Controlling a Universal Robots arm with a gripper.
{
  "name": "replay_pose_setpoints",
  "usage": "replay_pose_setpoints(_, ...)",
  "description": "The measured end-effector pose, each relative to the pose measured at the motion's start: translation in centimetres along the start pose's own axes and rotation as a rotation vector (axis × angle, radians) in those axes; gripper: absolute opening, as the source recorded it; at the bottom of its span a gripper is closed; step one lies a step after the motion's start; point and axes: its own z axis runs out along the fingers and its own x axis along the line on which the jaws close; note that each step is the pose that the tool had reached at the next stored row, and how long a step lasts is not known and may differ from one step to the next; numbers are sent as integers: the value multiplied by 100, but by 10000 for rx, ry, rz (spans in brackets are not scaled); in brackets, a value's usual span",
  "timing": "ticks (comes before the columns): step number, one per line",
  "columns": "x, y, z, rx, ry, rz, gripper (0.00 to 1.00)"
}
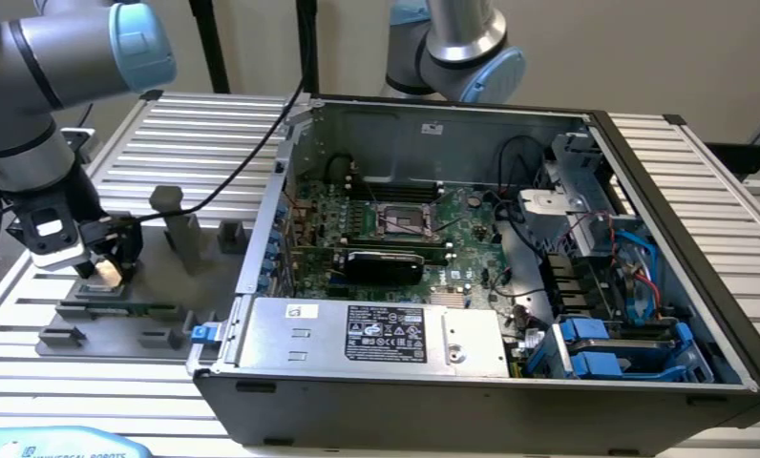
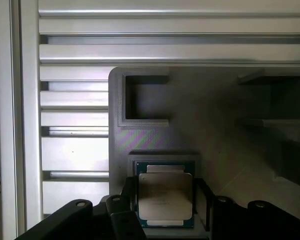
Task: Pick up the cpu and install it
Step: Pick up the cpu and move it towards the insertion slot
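Straddling the cpu point(image 2: 165, 199): hand point(image 1: 102, 267) sits low over the grey fixture point(image 2: 200, 135) on the tabletop point(image 1: 196, 119), at the exterior view's left, well apart from the open PC case point(image 1: 686, 219). Its jaws stand wide, one finger on either side of the chip, with nothing gripped as far as I can see. Chip lies flat in its fixture pocket. Expect it to be light, thin and rigid, with a slick metal lid and probably a delicate underside, so take it by two opposite edges, level, with a gentle squeeze. Can't tell whether the fingers touch the edges, since they mask the pocket's sides. Underside is hidden. Motherboard socket point(image 1: 403, 221) is too small to read.
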Motion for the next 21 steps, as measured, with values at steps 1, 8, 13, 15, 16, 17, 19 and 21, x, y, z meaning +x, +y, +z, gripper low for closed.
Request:
replay_pose_setpoints(1, 0, 0, -1, 3, 1, 1, 58)
replay_pose_setpoints(8, 0, 1, -2, 13, 3, 1, 56)
replay_pose_setpoints(13, 0, 2, -55, 13, 2, 1, 55)
replay_pose_setpoints(15, 1, 2, -105, 13, 3, 2, 55)
replay_pose_setpoints(16, 1, 3, -140, 12, 3, 2, 55)
replay_pose_setpoints(17, 1, 3, -185, 12, 3, 1, 55)
replay_pose_setpoints(19, 1, 5, -276, 13, 7, 2, 55)
replay_pose_setpoints(21, 1, 6, -365, 12, 7, 1, 55)
